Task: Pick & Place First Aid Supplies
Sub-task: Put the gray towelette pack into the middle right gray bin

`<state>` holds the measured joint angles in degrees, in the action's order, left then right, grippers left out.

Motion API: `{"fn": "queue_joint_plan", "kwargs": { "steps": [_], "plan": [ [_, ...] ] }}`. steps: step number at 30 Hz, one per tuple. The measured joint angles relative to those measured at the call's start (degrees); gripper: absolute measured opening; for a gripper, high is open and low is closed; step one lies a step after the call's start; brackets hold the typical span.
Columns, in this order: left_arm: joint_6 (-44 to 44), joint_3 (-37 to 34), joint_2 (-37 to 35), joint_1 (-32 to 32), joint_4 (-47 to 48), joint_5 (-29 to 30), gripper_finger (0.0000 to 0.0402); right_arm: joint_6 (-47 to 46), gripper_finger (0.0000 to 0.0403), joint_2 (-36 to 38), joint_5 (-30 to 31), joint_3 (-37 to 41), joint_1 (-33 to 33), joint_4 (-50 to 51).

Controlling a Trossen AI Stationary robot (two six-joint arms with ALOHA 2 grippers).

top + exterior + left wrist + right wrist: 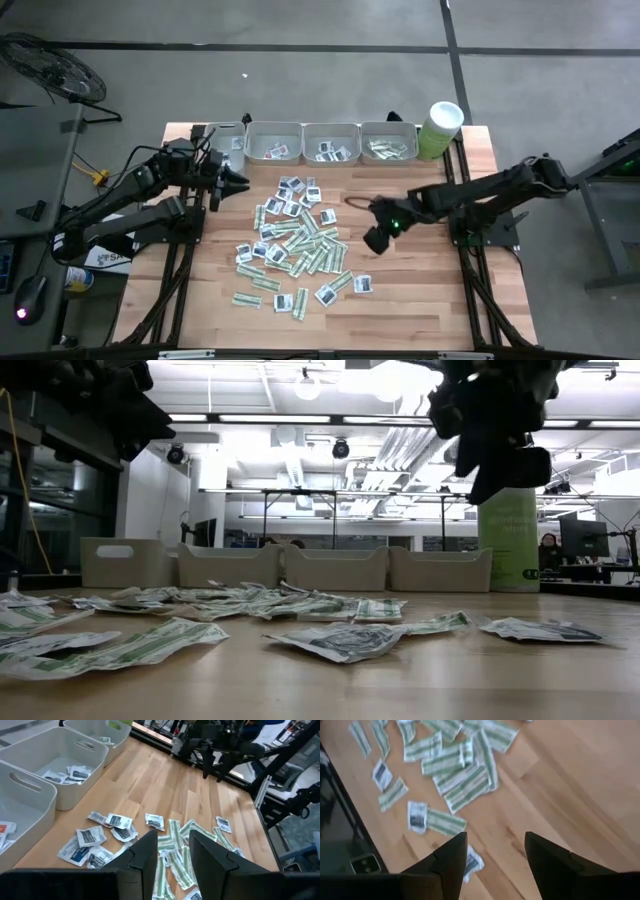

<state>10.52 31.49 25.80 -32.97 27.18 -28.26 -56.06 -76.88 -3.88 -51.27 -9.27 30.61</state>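
Observation:
The first aid supplies lie loose and flat in a pile on the wooden table's middle: narrow green-white strips and squarish white sachets. My left gripper hangs open above the table's far left, left of the pile, with nothing between its fingers. My right gripper hovers open above bare wood just right of the pile, pointing slantwise down; the strips lie ahead of it. In the low view both grippers stand well above the sachets.
Several grey trays stand in a row along the far edge, some holding sachets. A pale green tub with a white lid stands at the far right. Bare wood lies right of the pile and along the near edge.

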Motion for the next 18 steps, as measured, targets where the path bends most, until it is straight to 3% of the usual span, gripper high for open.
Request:
{"fn": "queue_joint_plan", "kwargs": {
  "steps": [9,18],
  "plan": [
    [0.1,0.0,0.0,0.0,0.8,-1.4,0.0112,7.1,0.0176,-6.6,-0.9,0.0,-9.6,-4.9],
    [0.2,0.0,0.0,0.0,4.9,-1.4,0.0112,12.7,0.0147,-14.8,-2.2,0.0,-13.4,-12.9]
  ]
}}
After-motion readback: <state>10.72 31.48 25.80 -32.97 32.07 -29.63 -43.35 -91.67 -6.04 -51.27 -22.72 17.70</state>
